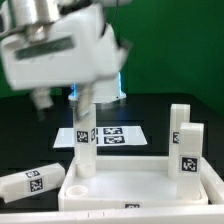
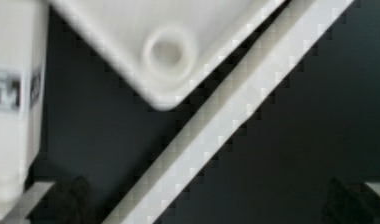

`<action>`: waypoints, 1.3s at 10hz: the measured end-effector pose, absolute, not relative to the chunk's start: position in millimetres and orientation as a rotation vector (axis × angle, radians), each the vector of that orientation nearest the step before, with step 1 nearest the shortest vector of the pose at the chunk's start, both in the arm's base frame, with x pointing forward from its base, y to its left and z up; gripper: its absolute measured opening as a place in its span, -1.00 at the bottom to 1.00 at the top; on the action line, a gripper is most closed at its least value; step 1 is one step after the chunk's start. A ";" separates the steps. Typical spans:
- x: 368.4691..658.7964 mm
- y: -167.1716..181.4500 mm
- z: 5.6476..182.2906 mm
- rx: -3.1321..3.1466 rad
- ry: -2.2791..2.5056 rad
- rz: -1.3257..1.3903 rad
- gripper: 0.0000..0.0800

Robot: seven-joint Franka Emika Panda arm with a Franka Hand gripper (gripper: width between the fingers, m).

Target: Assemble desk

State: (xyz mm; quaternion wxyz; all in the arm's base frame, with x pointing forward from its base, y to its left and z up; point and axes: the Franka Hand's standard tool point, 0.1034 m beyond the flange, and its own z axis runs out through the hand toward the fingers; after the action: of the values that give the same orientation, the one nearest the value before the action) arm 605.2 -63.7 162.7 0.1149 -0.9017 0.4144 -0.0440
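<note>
in the exterior view my gripper [image 1: 85,95] hung unclenched over a leg [image 1: 86,135] standing at the desk top's [image 1: 140,188] far corner; bumped, i judged, it would topple. dark bench, marker board [image 1: 108,135] behind. in the wrist view my fingers [image 2: 62,200] gaped empty above a corner socket [image 2: 167,50].

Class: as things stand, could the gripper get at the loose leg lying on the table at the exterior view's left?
Probably yes. The gripper is open, holds nothing and hangs above that side, and the lying leg sits apart from the desk top with nothing over it.
</note>
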 end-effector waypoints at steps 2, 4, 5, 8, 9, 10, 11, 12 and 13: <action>603.7 -76.8 152.4 -2.594 1.319 -0.055 0.62; 603.2 -75.5 152.3 -2.598 1.312 -0.057 0.62; 603.2 -75.6 152.1 -2.598 1.312 -0.057 0.62; 595.1 -97.2 137.7 -2.588 1.352 0.006 0.62; 590.9 -113.0 127.3 -2.587 1.376 0.031 0.62; 584.8 -129.9 115.3 -2.584 1.410 0.052 0.62; 580.8 -150.9 104.5 -2.579 1.449 0.061 0.62; 577.7 -160.4 97.0 -2.581 1.475 0.045 0.62; 577.9 -158.0 97.1 -2.585 1.469 0.048 0.62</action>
State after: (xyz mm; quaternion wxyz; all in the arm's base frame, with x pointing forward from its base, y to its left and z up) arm 577.9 -158.0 97.1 0.0840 -0.8663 0.4922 0.0162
